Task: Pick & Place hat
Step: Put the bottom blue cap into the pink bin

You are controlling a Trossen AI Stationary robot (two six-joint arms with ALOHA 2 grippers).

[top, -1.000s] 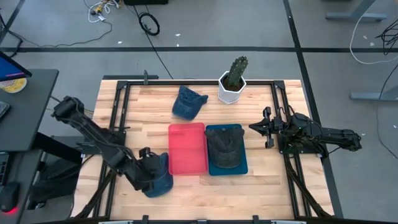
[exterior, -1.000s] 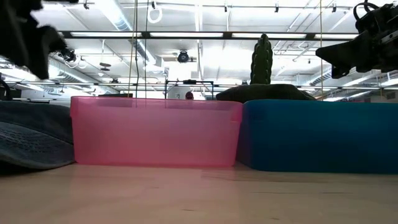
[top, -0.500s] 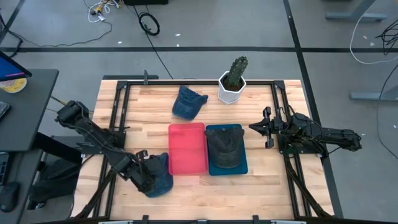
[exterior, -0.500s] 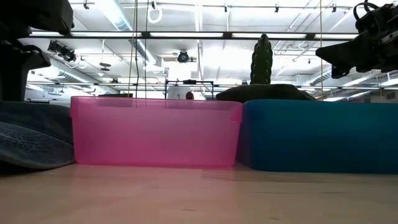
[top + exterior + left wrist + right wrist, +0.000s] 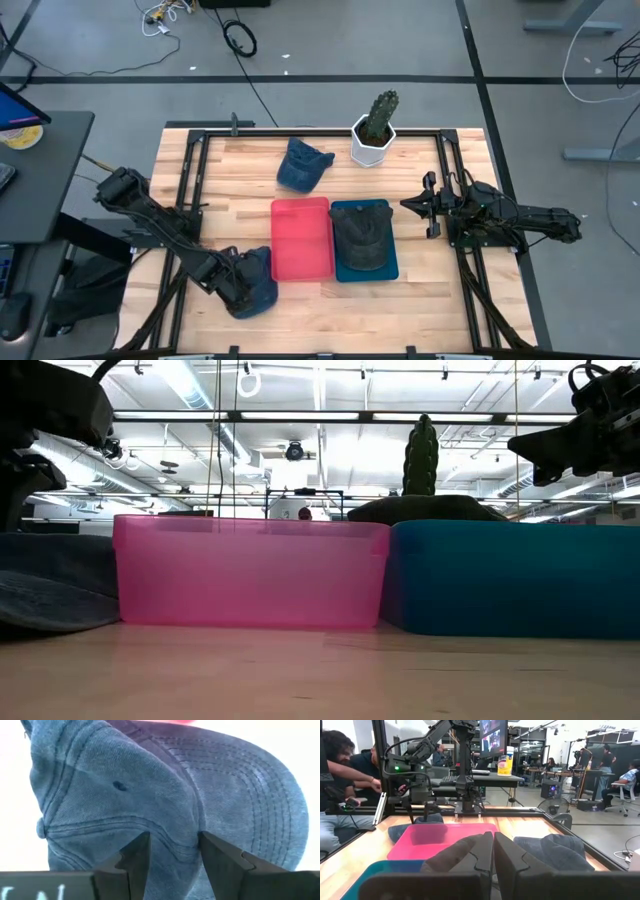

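Observation:
A blue denim hat [image 5: 258,292] lies crown up on the table near its near edge, left of the pink bin [image 5: 300,238]. My left gripper [image 5: 238,283] is down on it from above, open, one finger on each side of a ridge of crown cloth [image 5: 172,827]. In the low view the hat [image 5: 50,580] shows at the left, under the left arm. A second blue hat [image 5: 303,165] rests on the table's far side. A dark hat [image 5: 363,238] sits in the blue bin [image 5: 392,268]. My right gripper [image 5: 405,205] waits shut, right of the blue bin. My left gripper comes at the denim hat from above, slanting from the table's left. Its two fingertips [image 5: 137,851] stand on the crown beside the brim seam, with a raised ridge of cloth [image 5: 195,837] between them. The hat lies on the table.
A white pot with a cactus [image 5: 375,130] stands at the far edge, right of the second blue hat. The pink bin holds nothing. Black frame rails [image 5: 190,190] run along the table's left and right sides. People sit beyond the table in the right wrist view.
My left arm has come down and a little toward the near edge, settling its gripper onto the denim hat. In the low view the hat's top has sunk slightly under it.

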